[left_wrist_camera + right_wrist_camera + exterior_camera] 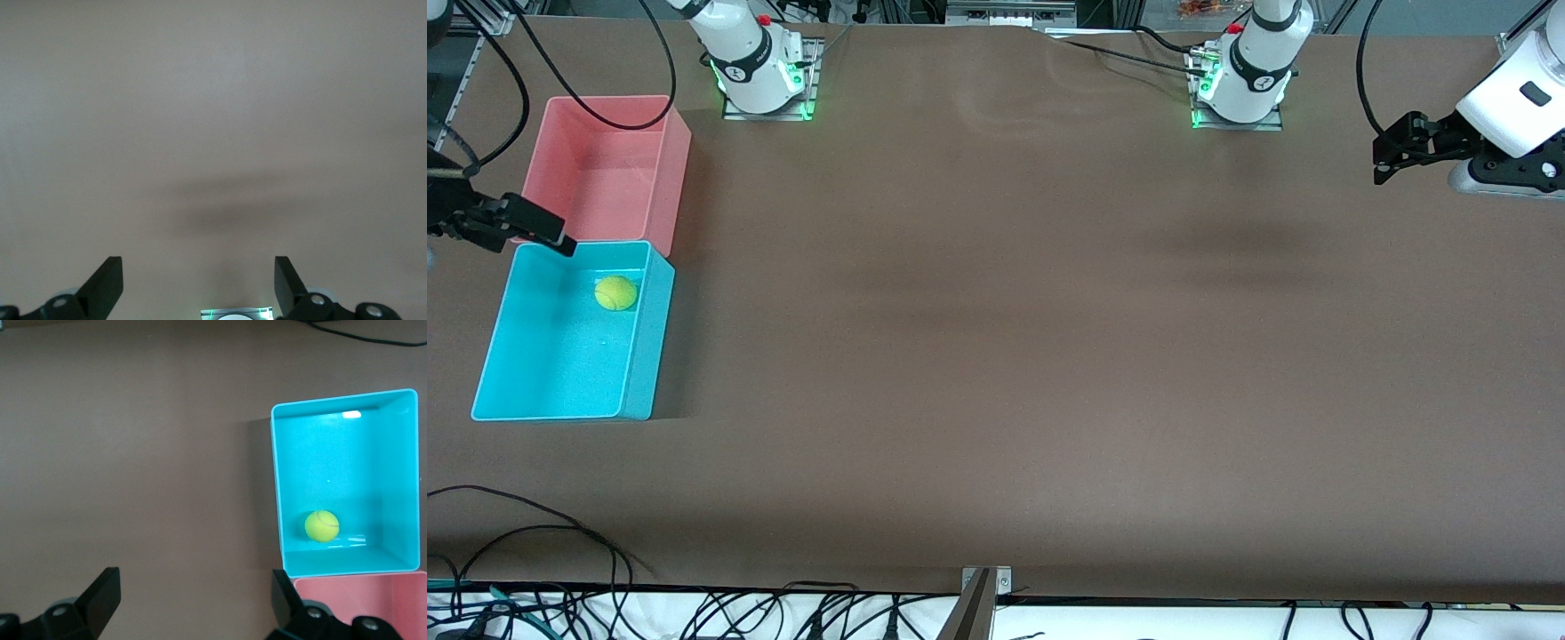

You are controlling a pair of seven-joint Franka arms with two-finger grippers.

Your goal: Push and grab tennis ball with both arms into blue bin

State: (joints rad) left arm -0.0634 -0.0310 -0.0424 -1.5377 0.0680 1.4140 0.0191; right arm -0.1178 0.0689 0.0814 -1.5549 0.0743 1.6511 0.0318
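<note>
Item: tennis ball (615, 292) resting inside blue bin (498, 356), left of frame; my right gripper (516, 227) and left gripper (1392, 151) both spread, empty; risk: right fingers clipping the rim.

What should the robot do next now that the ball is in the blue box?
Probably nothing more than lifting the right tool up and away. The tennis ball already lies inside the blue bin, near the wall next to the pink bin. Both tools are open and hold nothing, and the left tool waits over bare table at its own end.
</note>
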